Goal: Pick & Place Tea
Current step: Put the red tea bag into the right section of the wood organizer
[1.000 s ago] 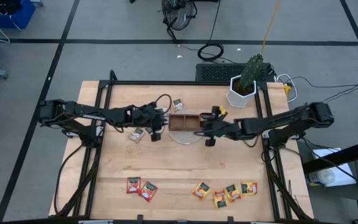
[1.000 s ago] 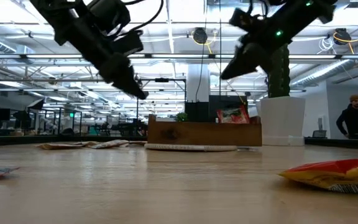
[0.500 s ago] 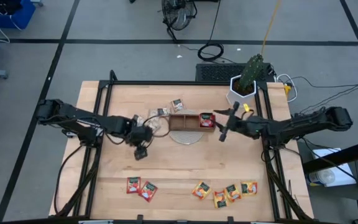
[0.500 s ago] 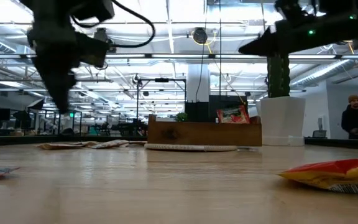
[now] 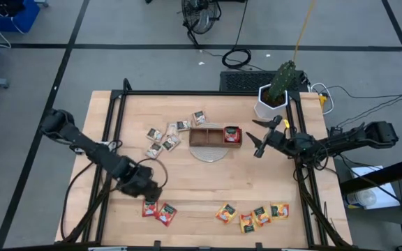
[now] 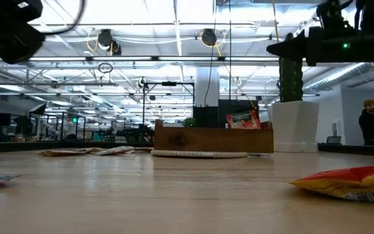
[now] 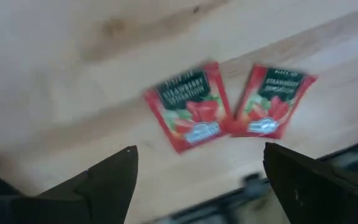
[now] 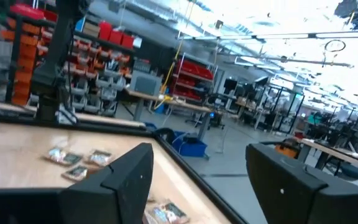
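Reading "STRAWBERRY" on two red sachets [image 7: 188, 114] via left wrist view; lying on the light wood table [image 5: 187, 181] near its front edge. Hovering just above them, left gripper [image 5: 151, 191], fingers spread. Hanging right gripper [image 5: 259, 137] beside the wooden tray [image 5: 215, 136], fingers apart, empty. Showing open workshop with ceiling lights in low view.

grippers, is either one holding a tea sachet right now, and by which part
Nothing is held. The left gripper hangs open above two red sachets; the right gripper is open and empty.
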### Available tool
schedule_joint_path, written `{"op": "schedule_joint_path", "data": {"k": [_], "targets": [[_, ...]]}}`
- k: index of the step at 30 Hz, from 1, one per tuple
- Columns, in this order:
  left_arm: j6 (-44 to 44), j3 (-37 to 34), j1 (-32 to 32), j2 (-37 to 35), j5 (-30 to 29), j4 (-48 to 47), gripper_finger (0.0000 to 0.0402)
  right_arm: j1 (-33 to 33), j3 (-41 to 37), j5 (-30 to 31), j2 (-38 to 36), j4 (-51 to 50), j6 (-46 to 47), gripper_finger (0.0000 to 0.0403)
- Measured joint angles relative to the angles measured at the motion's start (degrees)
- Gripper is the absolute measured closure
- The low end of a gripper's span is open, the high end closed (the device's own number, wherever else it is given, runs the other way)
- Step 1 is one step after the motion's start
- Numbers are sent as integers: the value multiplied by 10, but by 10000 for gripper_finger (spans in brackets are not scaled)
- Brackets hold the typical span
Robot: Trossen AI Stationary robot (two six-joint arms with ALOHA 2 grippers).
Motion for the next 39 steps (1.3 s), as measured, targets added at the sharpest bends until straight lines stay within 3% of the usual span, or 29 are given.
{"op": "schedule_joint_path", "data": {"k": [3,7,13,16,19,24,32,39], "targets": [[-115,0,-25,17,-41,54,70,0,0,0,0,-14,-3,168],[-179,0,-46,65,-59,116,73,0,-1,2,0,-25,-10,169],[-235,-1,-54,149,79,168,70,0,-1,15,0,-44,-24,172],[-250,-1,-57,172,100,171,74,0,-1,15,0,-46,-26,172],[-250,-1,-60,183,85,172,75,0,-1,15,0,-49,-25,173],[-238,0,-63,189,12,174,71,0,0,14,0,-53,-17,178],[-237,1,-68,189,0,163,82,0,0,13,0,-54,-15,179],[-272,2,-89,189,-61,129,76,0,0,13,0,-55,-10,183]]}}
